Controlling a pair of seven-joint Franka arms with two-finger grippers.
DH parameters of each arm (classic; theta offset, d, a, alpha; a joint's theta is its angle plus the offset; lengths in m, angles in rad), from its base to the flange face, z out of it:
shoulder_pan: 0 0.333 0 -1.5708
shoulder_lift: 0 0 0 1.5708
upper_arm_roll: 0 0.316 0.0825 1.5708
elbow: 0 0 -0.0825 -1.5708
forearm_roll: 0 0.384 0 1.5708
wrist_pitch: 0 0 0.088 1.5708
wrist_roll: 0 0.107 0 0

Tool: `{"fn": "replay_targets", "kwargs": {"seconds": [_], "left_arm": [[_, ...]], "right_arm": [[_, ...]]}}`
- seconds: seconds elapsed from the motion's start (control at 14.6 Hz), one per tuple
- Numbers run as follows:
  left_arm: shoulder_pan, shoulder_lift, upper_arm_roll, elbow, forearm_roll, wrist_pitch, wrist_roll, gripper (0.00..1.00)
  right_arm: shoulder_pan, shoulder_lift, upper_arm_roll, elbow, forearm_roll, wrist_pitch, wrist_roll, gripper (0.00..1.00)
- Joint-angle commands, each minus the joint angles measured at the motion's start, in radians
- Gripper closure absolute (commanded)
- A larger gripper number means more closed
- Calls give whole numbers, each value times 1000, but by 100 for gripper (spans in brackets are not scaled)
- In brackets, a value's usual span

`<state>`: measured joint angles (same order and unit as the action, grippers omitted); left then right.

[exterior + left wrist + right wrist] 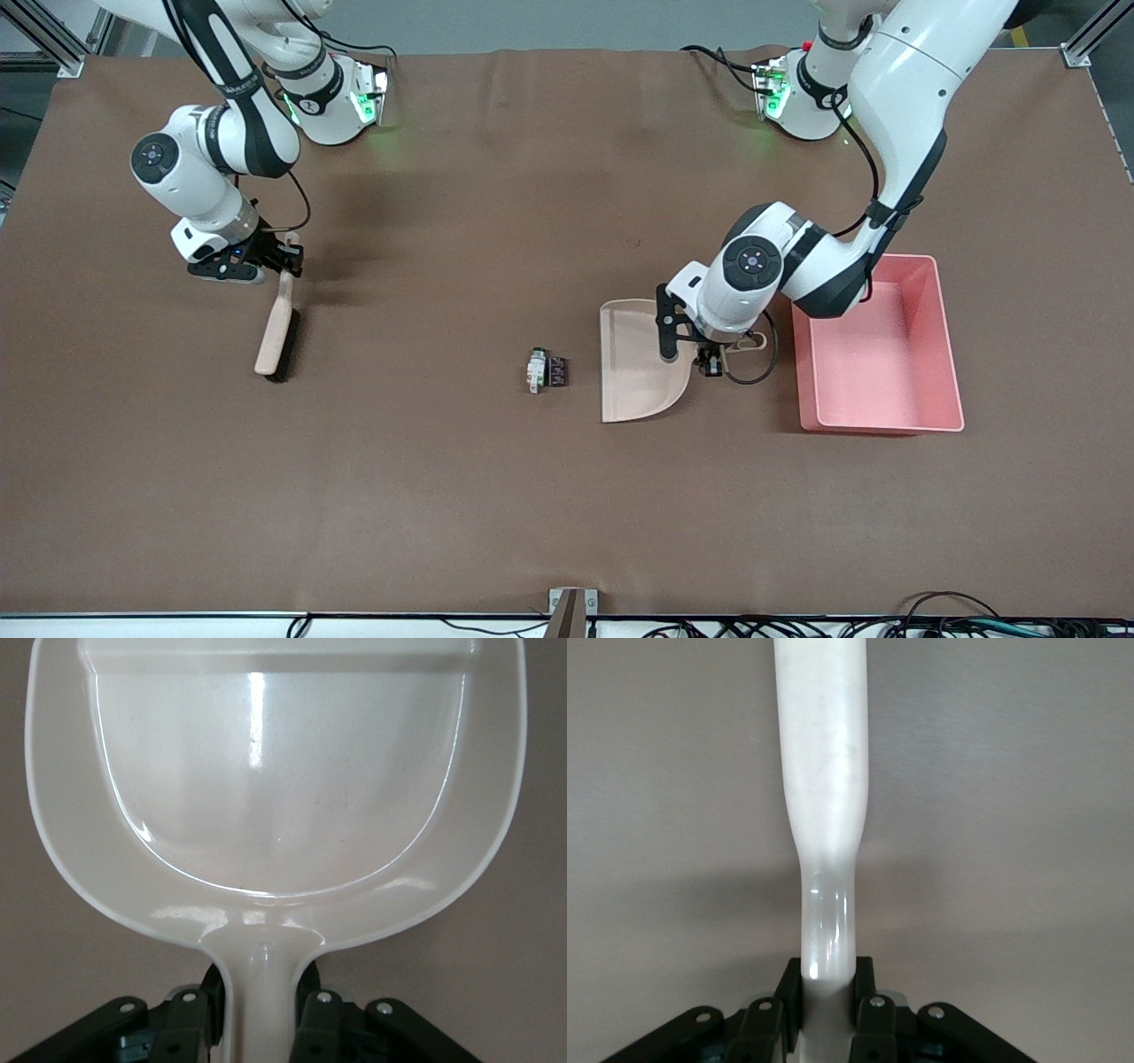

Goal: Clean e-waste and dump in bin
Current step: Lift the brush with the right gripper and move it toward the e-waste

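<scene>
Brown matting covers the bench (496,496). Toward the right arm's end from the e-waste (546,370), the right gripper (282,259) has its jaws clamped on the handle of a brush (276,330), whose long axis runs toward the front camera. The two bits lie touching, just beside the dustpan's (633,363) open lip. The left gripper (706,361), jaws clamped on the dustpan handle, is the nearer arm. The bin (939,346) sits just beside the dustpan, toward the left arm's end.
</scene>
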<state>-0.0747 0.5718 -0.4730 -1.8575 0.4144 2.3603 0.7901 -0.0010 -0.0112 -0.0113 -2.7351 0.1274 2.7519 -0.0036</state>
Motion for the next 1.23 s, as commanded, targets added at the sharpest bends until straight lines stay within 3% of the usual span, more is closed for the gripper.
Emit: {"fn": "replay_targets", "kwargs": {"seconds": [0.0, 0.41, 0.75, 1.16], "left_arm": [[-13, 14, 2, 26, 40, -18, -43, 96], [-36, 34, 2, 61, 52, -18, -43, 96], [-48, 69, 2, 92, 52, -19, -43, 96], [-56, 86, 2, 112, 52, -22, -43, 96]], "right_arm": [[126, -21, 2, 31, 98, -18, 39, 100], [448, -12, 1, 98, 132, -34, 426, 100], [706, 172, -2, 311, 127, -38, 724, 100], [776, 351, -6, 520, 120, -103, 821, 100]]}}
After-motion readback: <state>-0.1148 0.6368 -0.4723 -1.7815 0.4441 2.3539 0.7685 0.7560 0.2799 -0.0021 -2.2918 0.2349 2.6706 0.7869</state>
